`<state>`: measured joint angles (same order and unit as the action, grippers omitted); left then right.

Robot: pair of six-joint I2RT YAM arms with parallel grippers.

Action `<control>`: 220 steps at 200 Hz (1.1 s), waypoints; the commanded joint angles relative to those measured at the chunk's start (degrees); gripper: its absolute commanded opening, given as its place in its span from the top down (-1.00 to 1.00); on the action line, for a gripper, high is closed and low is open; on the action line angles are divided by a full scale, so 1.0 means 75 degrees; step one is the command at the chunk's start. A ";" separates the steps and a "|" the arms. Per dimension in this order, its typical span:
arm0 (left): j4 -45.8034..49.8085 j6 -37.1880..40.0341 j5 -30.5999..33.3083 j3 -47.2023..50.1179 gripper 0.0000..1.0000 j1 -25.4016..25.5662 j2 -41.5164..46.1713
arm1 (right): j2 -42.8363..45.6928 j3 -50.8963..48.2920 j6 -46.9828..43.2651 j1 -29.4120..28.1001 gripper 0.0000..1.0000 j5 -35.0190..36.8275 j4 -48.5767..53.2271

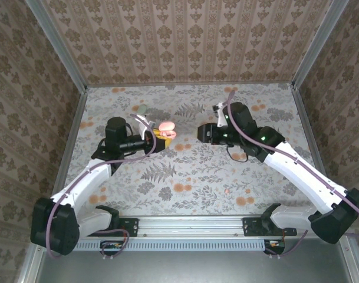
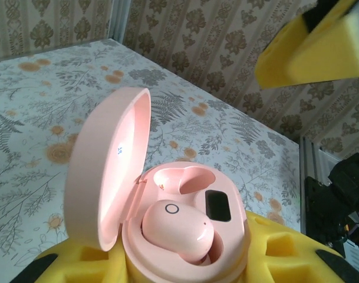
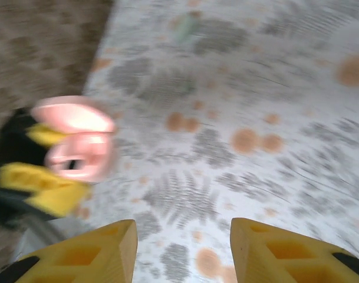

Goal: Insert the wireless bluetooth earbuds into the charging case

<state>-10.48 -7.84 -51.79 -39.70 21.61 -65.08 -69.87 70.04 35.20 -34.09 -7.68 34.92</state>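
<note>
The left gripper (image 2: 178, 266) clamped the open charging case (image 2: 108, 171) upright, one earbud (image 2: 176, 227) seated beside an empty well (image 2: 182, 177), evidently presenting it to the right gripper (image 3: 185, 247), whose fingers stood apart, holding nothing.

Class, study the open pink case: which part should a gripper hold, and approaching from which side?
Hold the case by its lower shell, below the rim, coming in low from the side, as the left gripper does. The lid stands open and the empty socket faces up, so this likely keeps the top free.
</note>
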 commanded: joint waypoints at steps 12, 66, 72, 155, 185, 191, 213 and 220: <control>-0.0161 -0.0177 -0.0056 0.0043 0.86 -0.0075 0.0005 | 0.0347 -0.0854 0.0358 0.0525 0.05 0.0781 0.2548; -0.0023 -0.0069 -0.0008 0.0149 0.86 -0.0078 0.0108 | 0.1254 -0.3484 0.1391 0.1052 0.13 0.0300 0.2345; 0.0017 -0.0052 -0.0006 0.0149 0.86 -0.0069 0.0118 | 0.1304 -0.3704 0.1529 0.1053 0.17 0.0180 0.2162; 0.0293 0.0002 0.0194 0.0347 0.85 0.0014 0.0583 | 0.0246 -0.4666 0.1441 0.0972 0.10 -0.0552 0.0315; 0.0333 0.0005 0.0337 0.0458 0.85 0.0024 0.0764 | -0.0186 -0.4658 0.1209 0.0878 0.12 -0.0571 0.0182; 0.0351 0.0002 0.0354 0.0447 0.85 0.0024 0.0768 | -0.0279 -0.4631 0.1181 0.0840 0.12 -0.0590 0.0179; 0.0367 -0.0021 0.0378 0.0422 0.85 0.0048 0.0755 | -0.0573 -0.4465 0.1113 0.0617 0.12 -0.0553 0.0208; 0.0374 -0.0022 0.0389 0.0419 0.85 0.0057 0.0755 | -0.0647 -0.4421 0.1093 0.0548 0.12 -0.0536 0.0220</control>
<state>-8.54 -7.99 -49.41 -36.75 21.45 -60.45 -72.73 34.96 44.86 -28.34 -11.00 36.73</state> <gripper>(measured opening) 0.332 0.442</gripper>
